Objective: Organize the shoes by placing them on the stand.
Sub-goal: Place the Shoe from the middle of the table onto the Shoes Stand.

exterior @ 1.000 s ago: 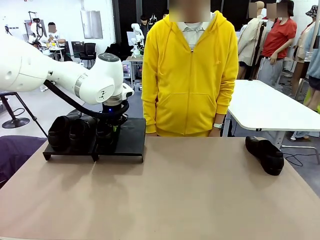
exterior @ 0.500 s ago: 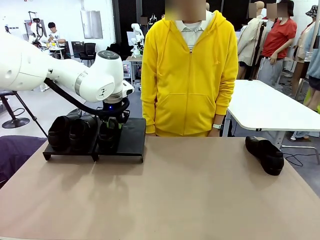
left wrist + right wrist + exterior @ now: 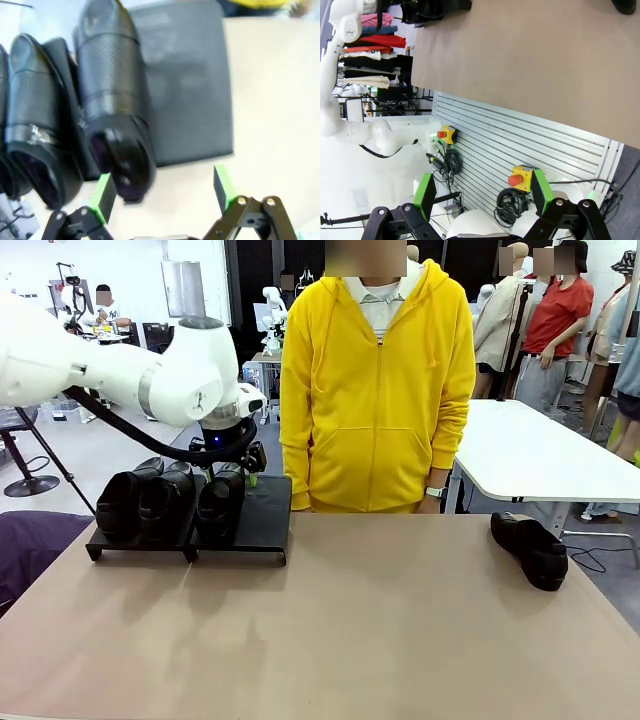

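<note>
Third shoe (image 3: pixel 221 502) parked on stand (image 3: pixel 262 525), left gripper (image 3: pixel 163 186) spread above it. Right gripper (image 3: pixel 482 191) spread too. Next: grab last shoe (image 3: pixel 531 549), right edge.

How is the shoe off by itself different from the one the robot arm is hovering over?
The lone shoe lies on the bare table at the right, far from either arm; the shoe on the stand rests on a sloped panel beside two others, under the open left gripper. The lone shoe lies angled; the other points straight back. Both are glossy black loafers.
</note>
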Tool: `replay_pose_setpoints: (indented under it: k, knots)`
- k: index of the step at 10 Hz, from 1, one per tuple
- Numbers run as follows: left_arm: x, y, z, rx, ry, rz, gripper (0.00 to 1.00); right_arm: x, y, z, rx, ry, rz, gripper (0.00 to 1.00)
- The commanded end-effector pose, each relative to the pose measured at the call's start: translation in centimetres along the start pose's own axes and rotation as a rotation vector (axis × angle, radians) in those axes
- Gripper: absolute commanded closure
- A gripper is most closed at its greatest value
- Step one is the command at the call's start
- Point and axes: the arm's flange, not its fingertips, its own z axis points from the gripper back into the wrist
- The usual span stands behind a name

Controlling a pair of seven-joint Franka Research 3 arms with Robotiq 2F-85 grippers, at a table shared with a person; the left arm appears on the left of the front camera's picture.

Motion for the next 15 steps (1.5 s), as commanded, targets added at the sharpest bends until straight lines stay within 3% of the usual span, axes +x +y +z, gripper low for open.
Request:
replay_pose_setpoints:
  k: [1,2,4,6,8,10,12,13,15]
  knots:
    - [-2.0,3.8,4.9,-0.173,0.306,-0.120,0.00,0.1,0.2,0.2,0.017,-0.009,0.016,0.00]
    - [-2.8,5.7,7.7,-0.282,0.319,-0.135,0.00,0.1,0.2,0.2,0.017,-0.009,0.016,0.00]
    - [-7.2,10.2,14.1,-0.744,0.282,-0.261,0.00,0.1,0.2,0.2,0.017,-0.009,0.016,0.00]
    - [-13.3,15.8,17.8,-0.880,0.206,-0.102,0.00,0.1,0.2,0.2,0.017,-0.009,0.016,0.00]
    - [-23.4,21.7,19.7,-0.928,0.047,0.165,0.00,0.1,0.2,0.2,0.017,-0.009,0.016,0.00]
    - [-31.3,24.3,17.2,-0.919,0.058,0.321,0.00,0.1,0.2,0.2,0.017,-0.009,0.016,0.00]
    - [-32.7,26.5,14.7,-0.920,0.093,0.400,0.00,0.1,0.2,0.2,0.017,-0.009,0.016,0.00]
    - [-32.2,26.3,16.6,-0.932,0.085,0.304,0.00,0.1,0.2,0.2,0.017,-0.009,0.016,0.00]
    - [-32.2,26.3,16.6,-0.932,0.085,0.304,0.00,0.1,0.2,0.2,0.017,-0.009,0.016,0.00]
